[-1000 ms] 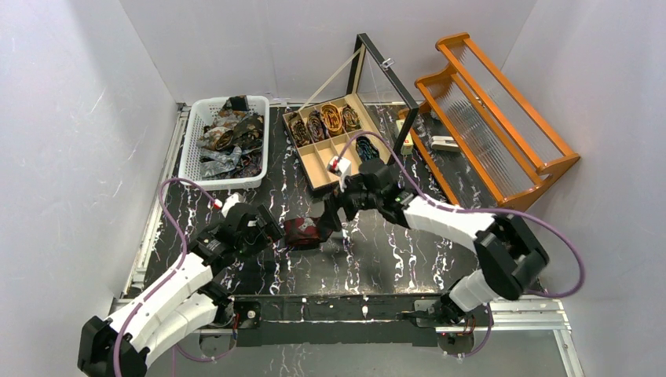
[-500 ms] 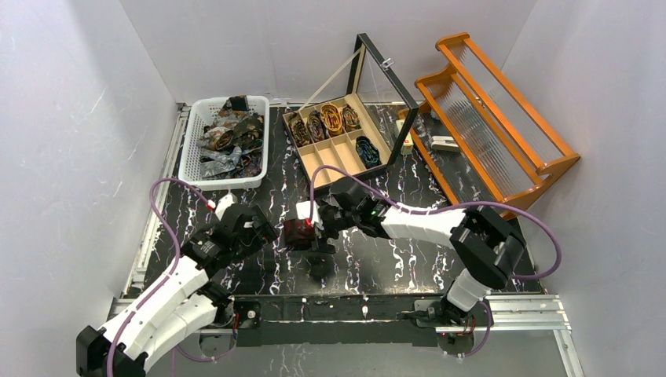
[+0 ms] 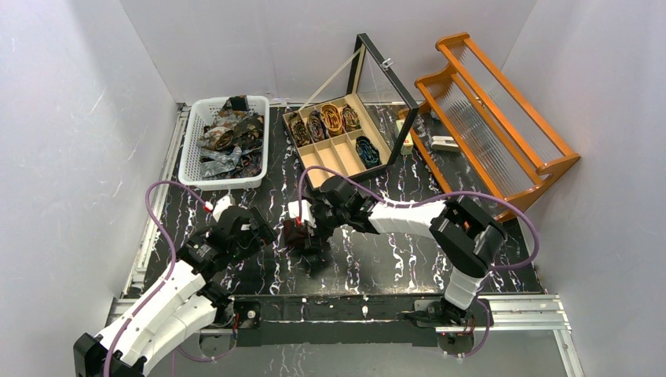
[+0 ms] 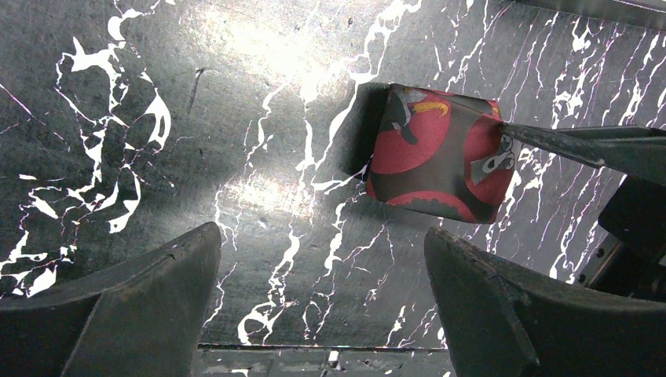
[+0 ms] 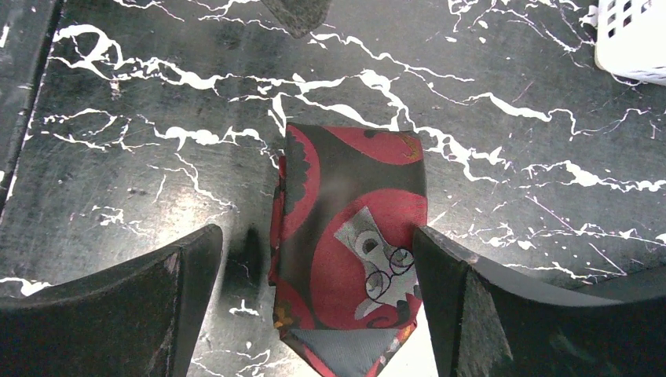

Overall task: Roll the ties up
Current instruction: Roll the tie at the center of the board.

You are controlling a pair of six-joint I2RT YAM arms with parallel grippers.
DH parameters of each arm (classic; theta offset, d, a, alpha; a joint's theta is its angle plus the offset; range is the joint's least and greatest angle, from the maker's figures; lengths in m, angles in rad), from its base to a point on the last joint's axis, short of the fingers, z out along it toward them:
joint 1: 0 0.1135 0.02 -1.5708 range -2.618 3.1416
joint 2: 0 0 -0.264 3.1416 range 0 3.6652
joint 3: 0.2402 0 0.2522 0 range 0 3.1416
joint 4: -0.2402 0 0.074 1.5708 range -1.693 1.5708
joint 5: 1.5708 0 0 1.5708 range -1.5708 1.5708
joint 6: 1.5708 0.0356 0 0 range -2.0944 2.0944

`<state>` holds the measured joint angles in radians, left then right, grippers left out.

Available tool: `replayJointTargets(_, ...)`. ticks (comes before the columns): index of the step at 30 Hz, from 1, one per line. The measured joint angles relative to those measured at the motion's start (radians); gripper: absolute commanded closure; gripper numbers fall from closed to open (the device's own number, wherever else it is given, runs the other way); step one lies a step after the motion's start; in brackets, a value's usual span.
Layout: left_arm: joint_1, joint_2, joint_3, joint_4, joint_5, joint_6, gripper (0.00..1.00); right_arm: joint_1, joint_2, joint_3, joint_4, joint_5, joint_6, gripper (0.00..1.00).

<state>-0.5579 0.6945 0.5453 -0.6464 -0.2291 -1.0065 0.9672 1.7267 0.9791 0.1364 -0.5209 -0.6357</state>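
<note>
One rolled tie (image 5: 349, 243), red and dark patterned, lies on the black marbled surface (image 5: 510, 102), mid-front between the two arms. Right claw (image 5: 314, 236) is released and spread over it. The roll sits between the fingers (image 5: 487, 314), one long edge touching one of them. Left claw (image 4: 320, 236) is released too, holding nothing, near the roll but apart from it. Loose ties (image 3: 228, 137) are heaped in the white basket (image 3: 187, 161) at rear left. Coiled ties (image 3: 332, 118) sit in compartments of the open box (image 3: 318, 174) beyond the right arm.
</note>
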Motion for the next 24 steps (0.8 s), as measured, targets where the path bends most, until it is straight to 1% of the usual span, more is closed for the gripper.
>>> replayJointTargets(5, 0.0, -0.004, 0.0, -0.009, 0.0, -0.001, 0.02, 0.0, 0.051, 0.033, -0.001, 0.005, -0.001, 0.01)
replayJointTargets(11, 0.0, -0.004, 0.0, -0.01, 0.0, -0.001, 0.02, 0.0, 0.074, 0.053, -0.004, 0.013, 0.0, 0.01)
replayJointTargets(19, 0.0, -0.003, 0.0, -0.007, 0.001, -0.003, 0.02, 0.0, 0.04, 0.059, 0.001, 0.017, -0.004, 0.01)
replayJointTargets(24, 0.0, 0.003, 0.0, -0.004, 0.005, -0.005, 0.02, 0.0, 0.028, 0.064, -0.019, 0.008, -0.049, 0.01)
